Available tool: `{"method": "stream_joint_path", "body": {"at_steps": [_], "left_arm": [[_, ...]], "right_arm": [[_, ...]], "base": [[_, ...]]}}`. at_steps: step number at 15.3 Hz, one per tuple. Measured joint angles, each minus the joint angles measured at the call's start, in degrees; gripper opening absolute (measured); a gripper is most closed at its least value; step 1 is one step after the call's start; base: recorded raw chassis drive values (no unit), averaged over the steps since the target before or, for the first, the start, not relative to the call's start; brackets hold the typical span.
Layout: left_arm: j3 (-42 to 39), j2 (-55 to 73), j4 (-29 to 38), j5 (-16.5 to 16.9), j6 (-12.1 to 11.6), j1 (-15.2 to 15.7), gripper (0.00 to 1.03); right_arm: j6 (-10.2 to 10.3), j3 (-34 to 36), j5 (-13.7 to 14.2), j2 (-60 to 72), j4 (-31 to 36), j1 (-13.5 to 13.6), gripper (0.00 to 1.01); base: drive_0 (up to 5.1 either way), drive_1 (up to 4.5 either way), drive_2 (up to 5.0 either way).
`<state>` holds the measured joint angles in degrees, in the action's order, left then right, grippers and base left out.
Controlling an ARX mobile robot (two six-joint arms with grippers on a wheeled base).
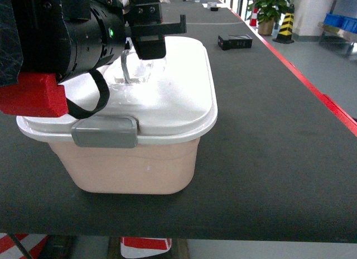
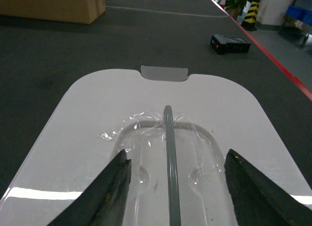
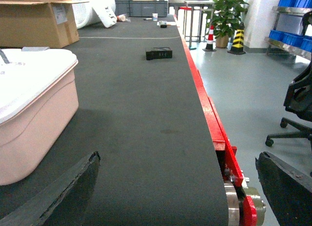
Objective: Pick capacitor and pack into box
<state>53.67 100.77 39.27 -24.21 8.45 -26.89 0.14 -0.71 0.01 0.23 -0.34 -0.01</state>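
Note:
The box (image 1: pixel 134 169) is a pale pink tub on the dark belt, with its white lid (image 1: pixel 173 97) shut and a grey latch (image 1: pixel 105 132) at the front. My left gripper (image 1: pixel 159 38) hovers over the lid. In the left wrist view it (image 2: pixel 178 155) stands open, its dark fingers either side of the thin grey handle (image 2: pixel 169 153), which stands up from the lid's recess. The right gripper (image 3: pixel 178 157) is open over the belt's right edge, with the box (image 3: pixel 34 119) to its left. The capacitor is out of view.
A black rectangular block (image 1: pixel 235 42) lies on the belt beyond the box. The belt's red edge (image 1: pixel 312 86) runs along the right. A brown cardboard carton (image 3: pixel 34 21) stands at the far left. An office chair (image 3: pixel 300 104) stands on the floor at the right.

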Motion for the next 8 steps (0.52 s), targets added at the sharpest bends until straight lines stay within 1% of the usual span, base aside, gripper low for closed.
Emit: {"method": "stream_joint_path", "body": {"at_steps": [1,2,4,6,8], "left_arm": [[0.0,-0.1,0.2,0.0,0.0,0.1,0.62],[0.0,-1.0,2.4,0.3,-1.1,0.3,0.74],[0.0,-5.9,2.4,1.0,-2.4,1.1,0.98],[-1.9,-13.9,2.1,2.2,-3.3,2.4,0.98],[-6.7,-21.1,1.0,3.3,-4.0,4.2,0.98]], "right_arm": [[0.0,0.0,0.0,0.0,0.0,0.0,0.98],[0.0,0.0,0.0,0.0,0.0,0.0,0.98],[0.0,0.0,0.0,0.0,0.0,0.0,0.98],[0.0,0.0,0.0,0.0,0.0,0.0,0.98],[0.0,0.0,0.0,0.0,0.0,0.0,0.98]], "base": [[0.0,0.0,0.0],[0.0,0.0,0.0],[0.0,0.0,0.0],[0.0,0.0,0.0],[0.0,0.0,0.0]]}}
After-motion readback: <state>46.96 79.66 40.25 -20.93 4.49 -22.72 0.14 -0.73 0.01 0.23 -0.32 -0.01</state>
